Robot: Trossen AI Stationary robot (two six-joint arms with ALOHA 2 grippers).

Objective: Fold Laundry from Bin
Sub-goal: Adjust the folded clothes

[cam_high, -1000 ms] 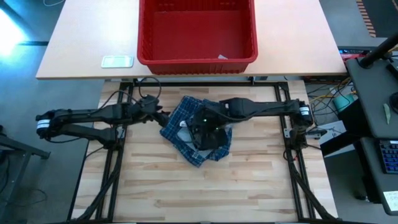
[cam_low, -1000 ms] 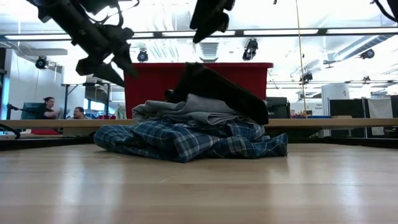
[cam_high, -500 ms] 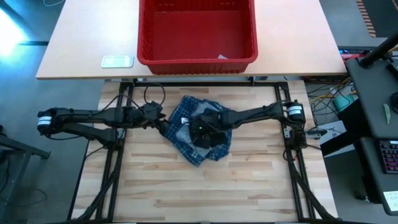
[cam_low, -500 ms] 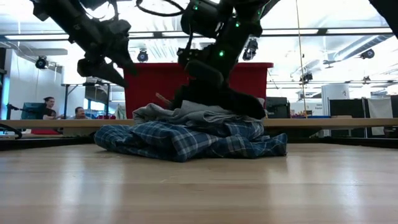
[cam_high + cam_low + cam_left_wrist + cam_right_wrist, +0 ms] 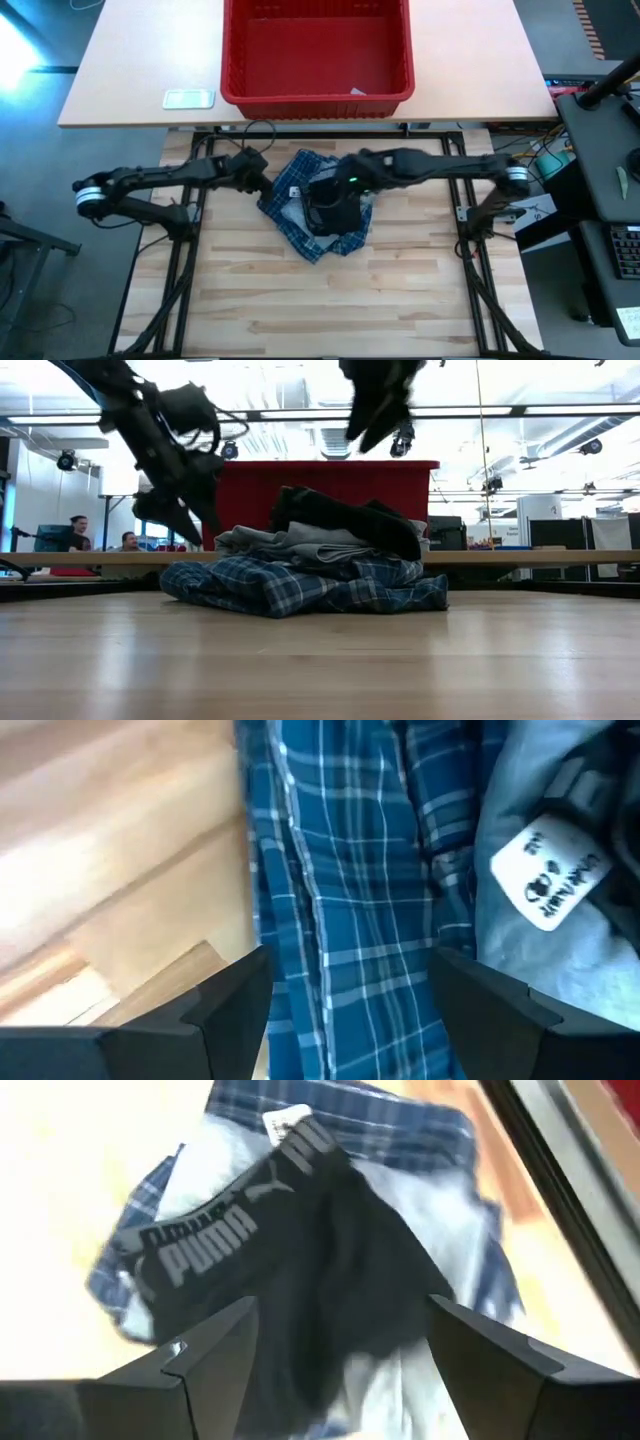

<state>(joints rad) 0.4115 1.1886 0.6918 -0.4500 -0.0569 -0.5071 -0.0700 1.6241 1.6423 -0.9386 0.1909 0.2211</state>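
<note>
The laundry lies in one pile at mid-table. A blue-and-white plaid shirt (image 5: 290, 200) rests on the wood, a light grey T-shirt (image 5: 290, 542) lies on it, and a black garment (image 5: 300, 1270) with a lettered waistband lies on top. My left gripper (image 5: 350, 1005) hangs open just over the plaid shirt's left edge (image 5: 185, 575). My right gripper (image 5: 372, 415) stands open, well above the black garment, with nothing between its fingers. The red bin (image 5: 318, 50) sits on the far table behind the pile.
A small pale card (image 5: 188, 98) lies left of the bin on the far table. A white scrap (image 5: 357, 92) sits in the bin's near right corner. Bare wood (image 5: 320, 300) runs from the pile to the near edge. People sit far behind (image 5: 75, 535).
My right gripper dipped onto the black garment and has risen clear again. The garment now lies more bunched on top of the pile. My left gripper has sunk and swung in toward the plaid shirt's left edge. The pile's right edge has drawn in a little.
</note>
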